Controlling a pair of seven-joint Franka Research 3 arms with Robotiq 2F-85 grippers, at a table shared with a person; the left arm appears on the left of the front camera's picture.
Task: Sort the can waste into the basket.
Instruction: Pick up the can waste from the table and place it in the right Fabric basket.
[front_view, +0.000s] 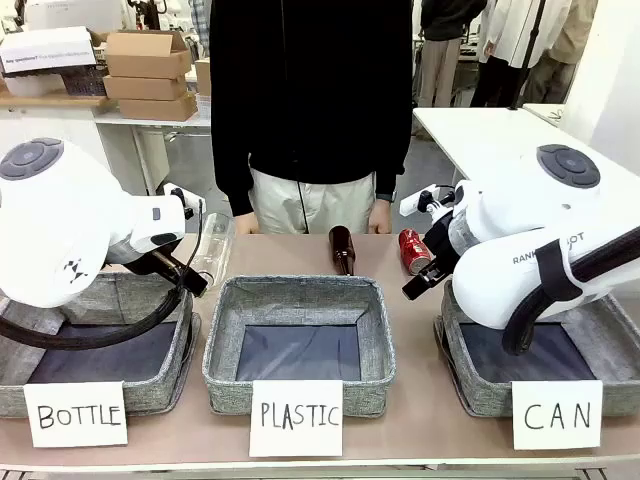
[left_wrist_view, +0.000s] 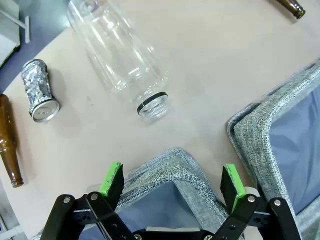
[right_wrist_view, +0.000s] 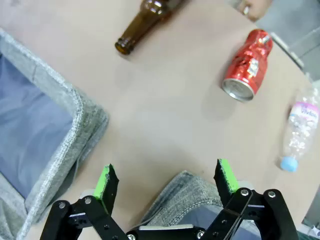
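Red can (right_wrist_view: 247, 62) is lying beyond my right claw (right_wrist_view: 165, 177), hanging wide and empty over the basket (right_wrist_view: 184, 189) corner; my left claw (left_wrist_view: 172, 177) is gaping empty too

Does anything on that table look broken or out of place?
Both cans look crumpled: the red can is pinched at its middle, and the silver can is dented all over. Both lie on their sides, outside the CAN basket.

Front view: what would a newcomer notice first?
Three grey baskets line the near edge: the BOTTLE basket, the PLASTIC basket and the CAN basket. Beyond them a shiny red can lies by the right gripper, which hangs open above a basket corner. A person in black stands at the far side.
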